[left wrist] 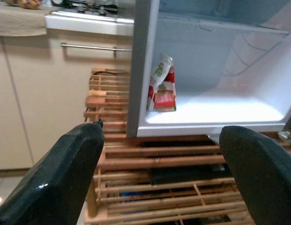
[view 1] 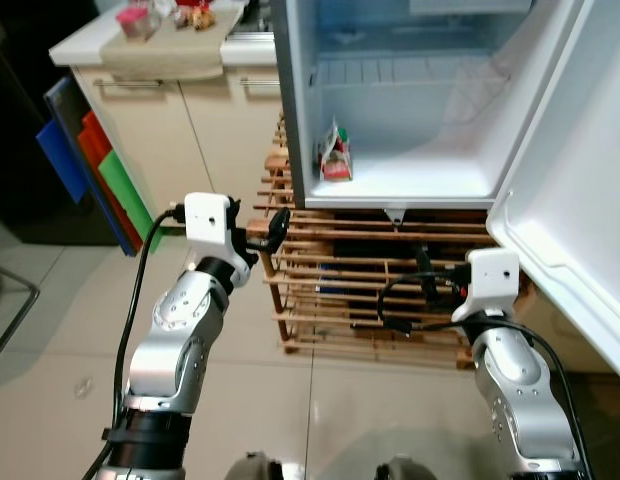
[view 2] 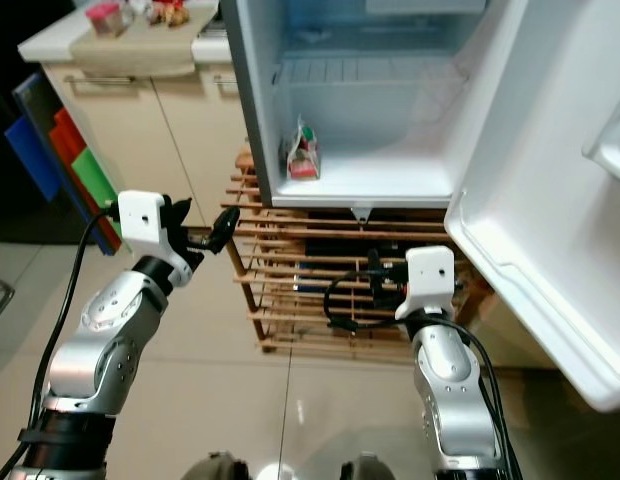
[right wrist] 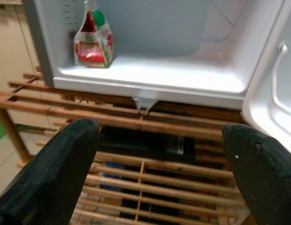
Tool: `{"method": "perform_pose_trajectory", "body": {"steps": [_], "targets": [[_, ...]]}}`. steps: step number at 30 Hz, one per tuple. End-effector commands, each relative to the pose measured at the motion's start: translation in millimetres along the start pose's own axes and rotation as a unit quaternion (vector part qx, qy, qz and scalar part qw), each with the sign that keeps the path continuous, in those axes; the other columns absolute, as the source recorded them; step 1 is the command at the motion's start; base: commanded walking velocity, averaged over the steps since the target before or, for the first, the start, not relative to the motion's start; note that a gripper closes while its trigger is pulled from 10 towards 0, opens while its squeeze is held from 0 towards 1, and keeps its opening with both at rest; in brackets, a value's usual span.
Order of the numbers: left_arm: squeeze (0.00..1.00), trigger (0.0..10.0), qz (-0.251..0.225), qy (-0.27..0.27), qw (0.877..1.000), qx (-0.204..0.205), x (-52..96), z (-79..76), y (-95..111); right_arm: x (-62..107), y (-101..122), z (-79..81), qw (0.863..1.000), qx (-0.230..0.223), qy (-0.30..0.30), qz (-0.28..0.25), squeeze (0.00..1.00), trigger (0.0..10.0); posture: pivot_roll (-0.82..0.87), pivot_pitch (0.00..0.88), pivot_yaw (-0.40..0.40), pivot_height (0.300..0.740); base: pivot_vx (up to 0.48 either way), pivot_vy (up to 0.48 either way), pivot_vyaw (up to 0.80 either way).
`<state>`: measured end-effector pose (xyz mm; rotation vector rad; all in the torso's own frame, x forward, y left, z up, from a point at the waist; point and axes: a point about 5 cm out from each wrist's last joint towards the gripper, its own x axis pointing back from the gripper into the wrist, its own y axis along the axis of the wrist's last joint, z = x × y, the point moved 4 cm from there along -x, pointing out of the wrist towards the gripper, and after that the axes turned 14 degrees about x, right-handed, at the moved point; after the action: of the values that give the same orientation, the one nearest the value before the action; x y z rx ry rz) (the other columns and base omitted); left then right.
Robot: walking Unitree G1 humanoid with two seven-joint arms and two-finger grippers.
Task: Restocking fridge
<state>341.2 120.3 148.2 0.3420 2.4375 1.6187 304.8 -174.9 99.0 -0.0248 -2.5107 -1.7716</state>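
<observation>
The small fridge (view 1: 410, 185) stands open on a wooden rack, its door (view 1: 575, 210) swung out to the right. A red, white and green pouch (view 1: 335, 156) leans upright at the left of the fridge floor; the other shelves look bare. My left gripper (view 1: 274, 234) is open, raised in front of the rack just below the fridge's left corner. The right gripper (view 1: 427, 279) hangs lower, before the rack's middle, also open. The pouch (left wrist: 162, 86) lies ahead of the left fingers (left wrist: 65, 178), which hold nothing, and the pouch (right wrist: 93, 42) is also seen past the right fingers (right wrist: 51, 173).
The slatted wooden rack (view 1: 330, 300) holds dark items underneath. A kitchen counter (view 1: 160, 50) with containers on a cloth stands at the left back, over cream cabinets. Blue, red and green boards (view 1: 95, 165) lean against the cabinet side. Tiled floor lies below.
</observation>
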Motion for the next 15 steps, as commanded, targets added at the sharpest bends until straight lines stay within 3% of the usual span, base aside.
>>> {"method": "perform_pose_trajectory", "body": {"steps": [1, 6, 15], "targets": [[0.00, 10.0, -0.003, 0.004, 1.000, -0.005, 0.0, 2.8, 0.8, 1.3, -2.3, -0.6, 1.000, -0.009, -0.004, 0.005, 0.00, 10.0, -0.10, 0.000, 0.082, 0.711, -0.337, 0.000, 0.00], [0.00, 10.0, -0.001, 0.000, 1.000, -0.009, -0.8, 0.9, -0.6, 2.0, -2.8, -1.9, 1.000, -0.012, -0.008, 0.006, 0.00, 10.0, -0.11, 0.000, 0.085, 0.711, -0.336, 0.000, 0.00], [0.00, 10.0, -0.012, -0.024, 1.000, -0.007, -3.6, -4.1, 4.9, 3.3, -1.2, -0.5, 1.000, -0.007, -0.009, 0.003, 0.00, 10.0, -0.11, 0.000, 0.091, 0.711, 0.000, 0.000, 0.00]]}}
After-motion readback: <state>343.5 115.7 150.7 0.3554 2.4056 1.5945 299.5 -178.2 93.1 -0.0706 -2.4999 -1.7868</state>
